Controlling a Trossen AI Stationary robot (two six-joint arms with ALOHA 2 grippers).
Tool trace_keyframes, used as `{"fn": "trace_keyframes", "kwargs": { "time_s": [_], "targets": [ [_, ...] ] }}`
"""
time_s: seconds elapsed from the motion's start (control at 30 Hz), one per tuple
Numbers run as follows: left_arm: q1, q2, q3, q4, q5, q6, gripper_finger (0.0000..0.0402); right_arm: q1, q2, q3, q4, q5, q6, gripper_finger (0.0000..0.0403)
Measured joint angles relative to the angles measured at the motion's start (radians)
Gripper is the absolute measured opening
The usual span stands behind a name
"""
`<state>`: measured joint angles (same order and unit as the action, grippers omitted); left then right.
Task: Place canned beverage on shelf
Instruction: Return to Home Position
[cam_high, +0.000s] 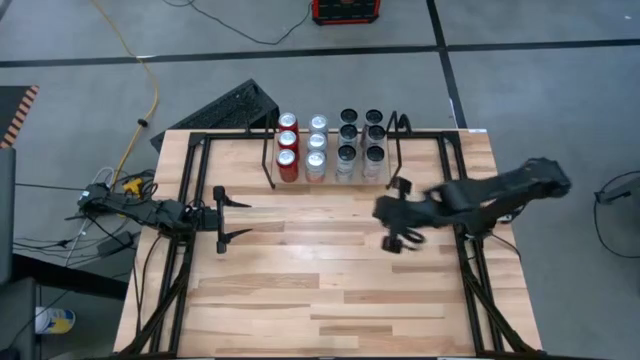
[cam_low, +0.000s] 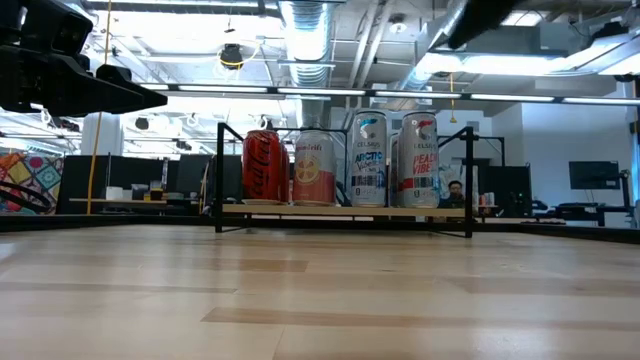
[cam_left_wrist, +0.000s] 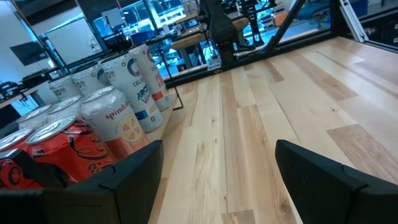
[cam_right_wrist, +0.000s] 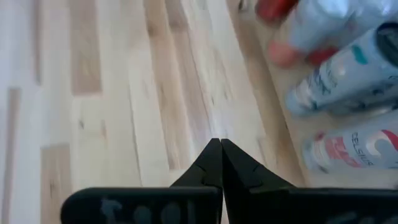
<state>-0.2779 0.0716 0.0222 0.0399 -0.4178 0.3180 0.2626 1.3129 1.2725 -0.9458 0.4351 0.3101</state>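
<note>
The shelf (cam_high: 270, 160) is a low black wire rack at the table's far middle, also in the low view (cam_low: 218, 175). Several cans stand in it in four columns: red cans (cam_high: 288, 150), pale cans (cam_high: 317, 148) and two columns of silver dark-topped cans (cam_high: 360, 140). The low view shows the front row: a red can (cam_low: 264, 167), a Spindrift can (cam_low: 314, 168) and two Celsius cans (cam_low: 393, 160). My left gripper (cam_high: 245, 220) is open and empty at the table's left, near the rack (cam_left_wrist: 217, 186). My right gripper (cam_high: 388, 225) is shut and empty (cam_right_wrist: 219, 146), above the wood just near of the rack's right part.
Long black tubular rail frames run along the table's left (cam_high: 185, 250) and right (cam_high: 475, 270) sides. A large black slab-like object lies beyond the far left corner. Bare wood (cam_high: 320, 290) spreads across the table's middle and near half.
</note>
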Motion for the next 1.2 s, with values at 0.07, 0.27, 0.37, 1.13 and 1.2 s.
{"fn": "trace_keyframes", "kwargs": {
  "time_s": [0.07,0.27,0.37,1.13,1.2],
  "targets": [
    [0.000,0.000,0.000,0.000,0.000,0.000,0.0297,0.044,-0.126,-0.149,0.141,0.034,-0.005,0.0021],
    [0.000,0.000,0.000,0.000,0.000,0.000,0.0297,0.096,-0.475,-0.628,0.834,0.005,-0.124,0.0021],
    [0.000,0.000,0.000,0.000,0.000,0.000,0.0297,0.096,-0.580,-0.824,1.148,-0.035,-0.273,0.0021],
    [0.000,0.000,0.000,0.000,0.000,0.000,0.0297,-0.166,-1.267,-1.098,0.737,-0.175,-0.177,0.0021],
    [0.000,0.000,0.000,0.000,0.000,0.000,0.0297,-0.166,-1.301,-1.098,0.707,-0.176,-0.176,0.0021]
  ]
}}
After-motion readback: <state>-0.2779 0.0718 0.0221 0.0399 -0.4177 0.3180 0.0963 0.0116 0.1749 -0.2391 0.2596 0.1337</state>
